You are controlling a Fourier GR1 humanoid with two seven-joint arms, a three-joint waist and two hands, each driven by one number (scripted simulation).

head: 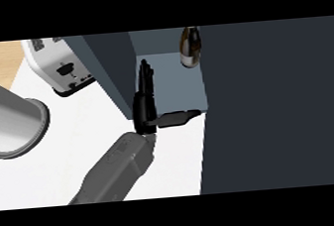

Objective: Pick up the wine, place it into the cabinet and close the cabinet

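The wine bottle (189,48), dark with a pale label, stands inside the cabinet (174,87) at its far end, its right side cut off by the open dark door (279,101). My left hand (144,104) is inside the cabinet's opening, along its left wall. Its fingers are straight and point away from me, and the thumb sticks out to the right over the cabinet's front edge. The hand is open, holds nothing, and is apart from the bottle. My right hand does not show.
A white toaster (60,68) stands at the back left, next to the cabinet's left wall. A large grey cylindrical pot (9,122) sits on the white counter (69,142) at the left. The dark door fills the view's right side.
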